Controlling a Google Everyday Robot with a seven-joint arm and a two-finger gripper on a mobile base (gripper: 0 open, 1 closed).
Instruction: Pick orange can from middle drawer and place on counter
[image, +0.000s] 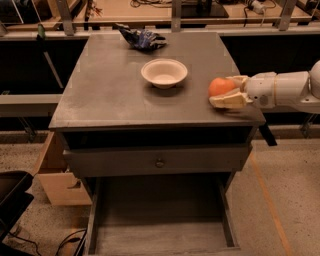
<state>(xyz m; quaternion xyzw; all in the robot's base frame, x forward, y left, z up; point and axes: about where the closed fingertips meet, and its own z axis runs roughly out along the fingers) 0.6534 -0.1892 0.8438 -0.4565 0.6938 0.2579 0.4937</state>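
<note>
The orange can (220, 86), a small round orange ball, sits at the right edge of the grey counter (110, 85). My gripper (223, 92) reaches in from the right on a white arm and is opening around it, one finger behind and one in front. The orange can is at or just above the counter's surface; I cannot tell whether it touches. The middle drawer (160, 235) is pulled open low at the front, and its plank floor is bare.
A white bowl (164, 72) stands mid-counter, left of the orange can. A crumpled blue bag (142, 37) lies at the counter's back edge. A shut drawer front with a round knob (159, 162) is above the open drawer. A cardboard box (55, 175) stands on the floor at the left.
</note>
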